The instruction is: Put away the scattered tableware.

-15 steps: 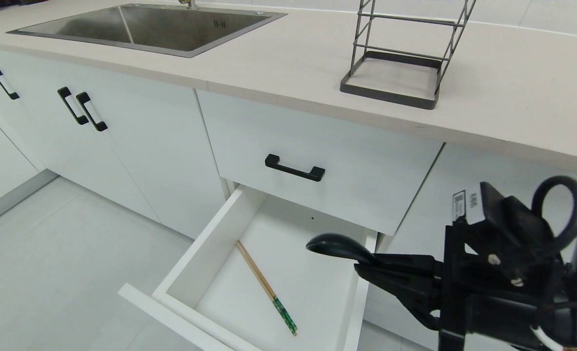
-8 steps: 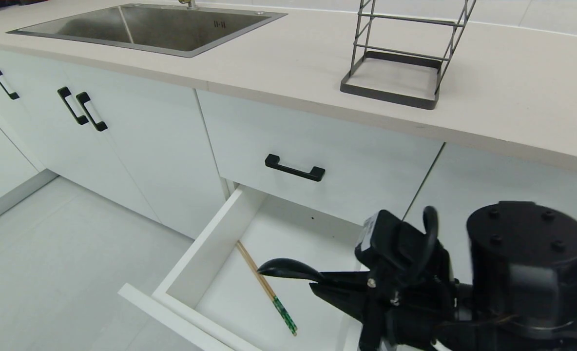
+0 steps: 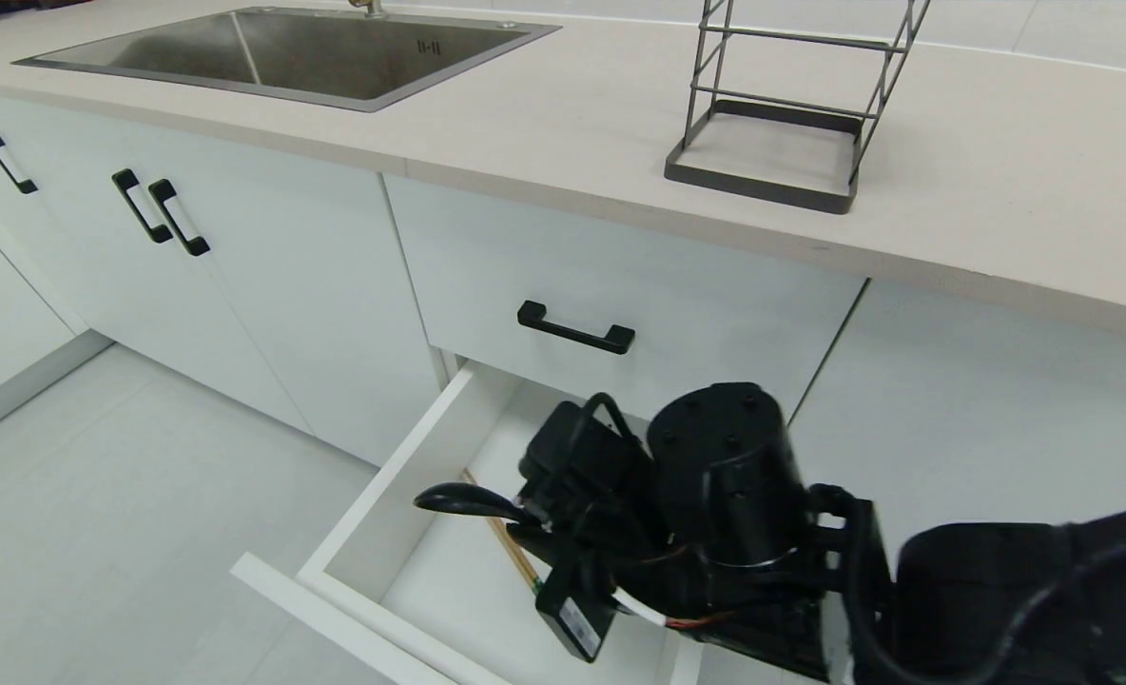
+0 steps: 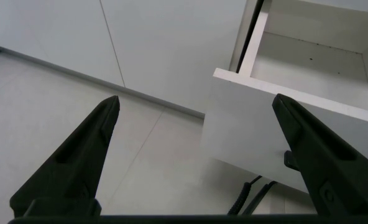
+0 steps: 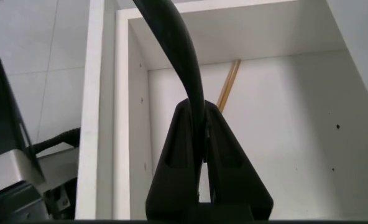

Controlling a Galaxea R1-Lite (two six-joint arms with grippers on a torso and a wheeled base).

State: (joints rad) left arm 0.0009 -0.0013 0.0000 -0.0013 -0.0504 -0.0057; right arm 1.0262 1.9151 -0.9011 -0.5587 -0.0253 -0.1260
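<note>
The left gripper (image 4: 195,99) is seen with its two black fingers spread wide apart and nothing held between them. Past its tips pale floor tiles (image 4: 78,68) are shown, and just beyond one finger the white front panel of the open drawer (image 4: 252,124) is found.

In the head view the same drawer is seen pulled out beneath the right gripper (image 3: 530,525), which is placed over its inside. The gripper is clamped on a black spoon (image 3: 458,499), whose bowl is carried out ahead of the fingertips, towards the drawer's left wall. Whether the bowl touches the drawer cannot be told. Beyond and above the gripper a closed drawer front with a black handle (image 3: 574,329) is seen.

From the right wrist the grip is given closely: the jaws are pressed together on the spoon's curved stem. A pair of chopsticks (image 5: 229,84) is shown lying on the drawer bottom, below and just past the fingertips. In the head view the chopsticks are partly covered by the gripper.
</note>
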